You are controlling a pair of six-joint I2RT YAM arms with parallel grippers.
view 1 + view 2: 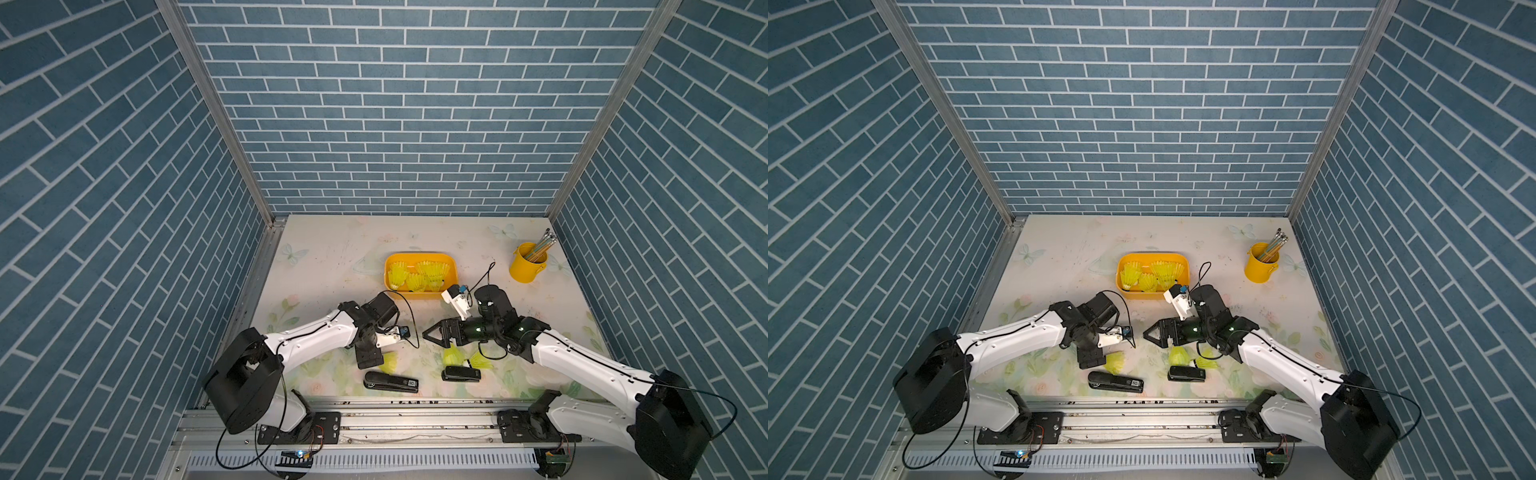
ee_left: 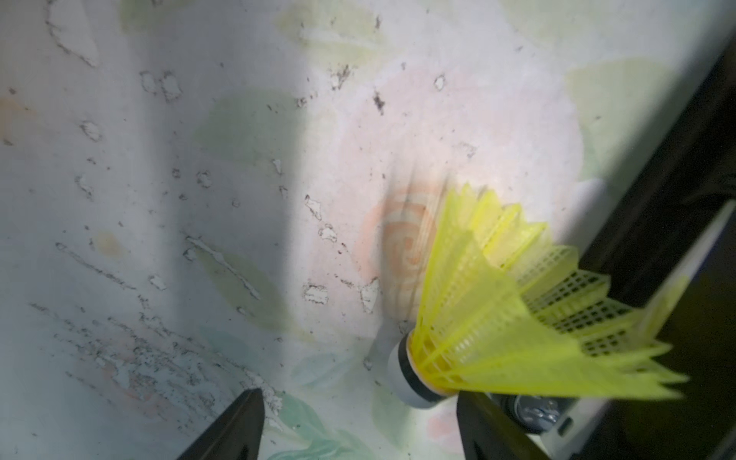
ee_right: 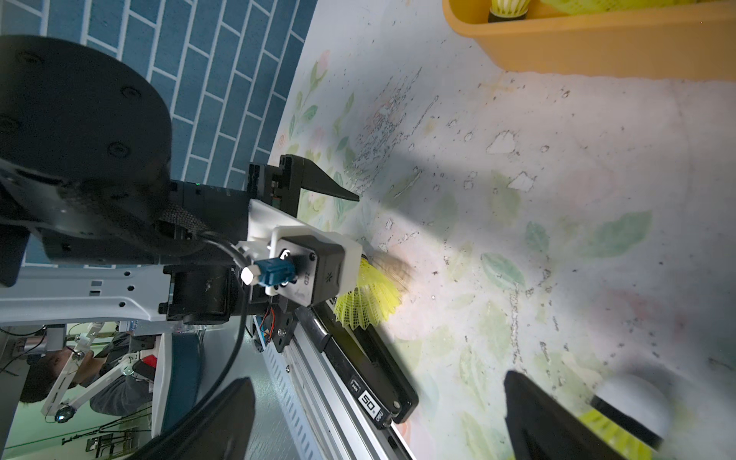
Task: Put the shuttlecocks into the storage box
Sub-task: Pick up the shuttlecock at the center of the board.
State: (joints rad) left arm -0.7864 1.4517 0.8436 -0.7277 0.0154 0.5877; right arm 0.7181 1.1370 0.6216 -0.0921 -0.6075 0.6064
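Low in the middle of both top views, the left gripper [image 1: 371, 365] points down at the table [image 1: 332, 257]. A shuttlecock [image 1: 389, 361] lies just to its right and just above the long stapler [image 1: 390, 382]. In the left wrist view the jaws stand open. One finger [image 2: 235, 430] is at the lower left and the other is at the lower right. The shuttlecock [image 2: 498, 318] lies on its side with its white tip between them, close against the lower-right finger and well apart from the other. Its skirt fans toward the right edge of the frame, against the stapler [image 2: 657, 239]. Nothing is gripped.

Right of centre in the top views, the right gripper [image 1: 428, 333] points toward the left of the frame above the table. In the right wrist view the right gripper [image 3: 378, 378] has its jaws wide apart with nothing between them. A blurred white tip [image 3: 633, 398] sits just outside the lower-right finger. Two loose shuttlecocks [image 1: 452, 355] lie below and to the right of this gripper, under the wrist and just above the short stapler [image 1: 460, 374].

The box [image 1: 453, 270] sits above centre on the table with several shuttlecocks inside, well apart from both grippers. A cup [image 1: 525, 268] of pencils [image 1: 542, 241] stands at the upper right.
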